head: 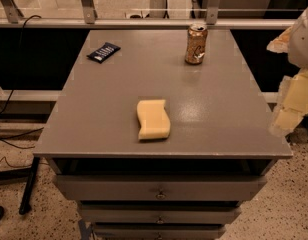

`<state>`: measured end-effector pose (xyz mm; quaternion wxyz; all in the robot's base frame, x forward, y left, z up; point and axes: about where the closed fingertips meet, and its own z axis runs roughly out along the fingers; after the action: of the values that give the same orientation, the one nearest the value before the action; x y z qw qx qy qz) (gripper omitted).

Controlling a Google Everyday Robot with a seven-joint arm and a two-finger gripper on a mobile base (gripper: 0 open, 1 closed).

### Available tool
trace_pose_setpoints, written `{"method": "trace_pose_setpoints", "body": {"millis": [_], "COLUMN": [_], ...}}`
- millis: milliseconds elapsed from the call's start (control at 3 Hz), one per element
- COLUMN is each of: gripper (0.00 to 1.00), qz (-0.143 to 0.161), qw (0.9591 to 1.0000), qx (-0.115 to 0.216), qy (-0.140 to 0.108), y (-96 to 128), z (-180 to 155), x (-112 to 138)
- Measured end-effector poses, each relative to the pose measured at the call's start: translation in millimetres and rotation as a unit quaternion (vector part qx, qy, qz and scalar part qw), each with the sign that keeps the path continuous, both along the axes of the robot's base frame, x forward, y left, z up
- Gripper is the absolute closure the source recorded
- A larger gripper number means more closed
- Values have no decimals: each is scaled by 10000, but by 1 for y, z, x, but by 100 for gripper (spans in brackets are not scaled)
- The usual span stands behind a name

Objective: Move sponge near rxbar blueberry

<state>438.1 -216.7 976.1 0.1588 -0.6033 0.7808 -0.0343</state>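
While the claw [289, 109] is held off the right side of the table [94, 114], beyond its edge and level with its near half, the sponge [153, 119] is seen lying flat on the near half of the top. It is placed about midway across and close to the front edge. It is shown as a pale yellow, thick, soft-looking block with wavy long sides. Its long axis is laid roughly from the front of the table toward the back, nearly square to the front edge. The rxbar blueberry [103, 52] is found well apart from it, near the far left corner. It is a small, flat, dark navy wrapper with white lettering too small to be read, and its long axis is set diagonally, from near-left to far-right. A gold-brown soda can [196, 44] is stood upright toward the far right, well apart from both. The claw is spread. Drawer fronts [159, 189] are seen below the top.
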Motion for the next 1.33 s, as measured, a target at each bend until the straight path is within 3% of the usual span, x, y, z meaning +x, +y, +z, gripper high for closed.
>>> {"method": "trace_pose_setpoints", "body": {"millis": [333,667,1000,1333], "gripper": [0,0,0,0], "qz": [0,108,346,669], "qw": [10000,9995,9953,9875], "qx": [0,284,881,1406], "qy": [-1,35,223,233], "y": [0,29,92,152], "z": [0,-19,-61,-92], "x": [0,8,22,36]}}
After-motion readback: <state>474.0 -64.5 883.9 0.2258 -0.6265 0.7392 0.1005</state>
